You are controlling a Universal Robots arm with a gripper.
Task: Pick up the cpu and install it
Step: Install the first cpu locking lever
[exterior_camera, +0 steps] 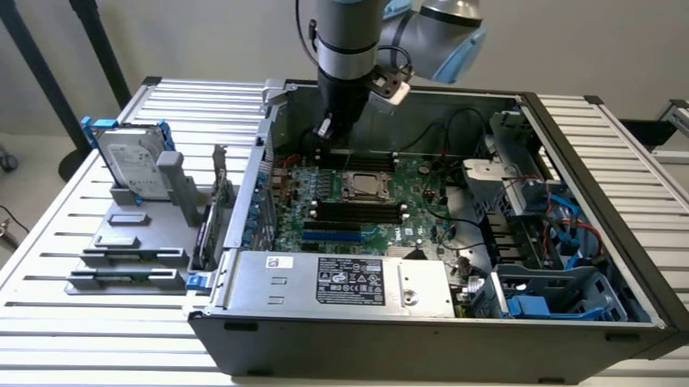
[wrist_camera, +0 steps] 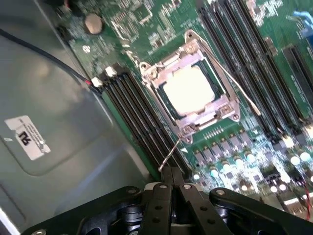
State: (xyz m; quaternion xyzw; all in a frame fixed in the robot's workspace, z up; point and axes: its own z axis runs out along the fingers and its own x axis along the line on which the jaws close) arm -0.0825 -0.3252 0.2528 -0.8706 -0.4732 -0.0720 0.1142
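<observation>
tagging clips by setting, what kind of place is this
Probably a robotics lab bench set up for computer assembly: an open desktop case lies on a slatted metal table, a robot arm reaches over its motherboard, and a hard drive stands in a grey fixture beside it.

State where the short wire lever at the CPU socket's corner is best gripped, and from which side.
Take the lever by its free end, from above the board: the wire is thin and slanted, and only that end juts clear of the socket frame.
</observation>
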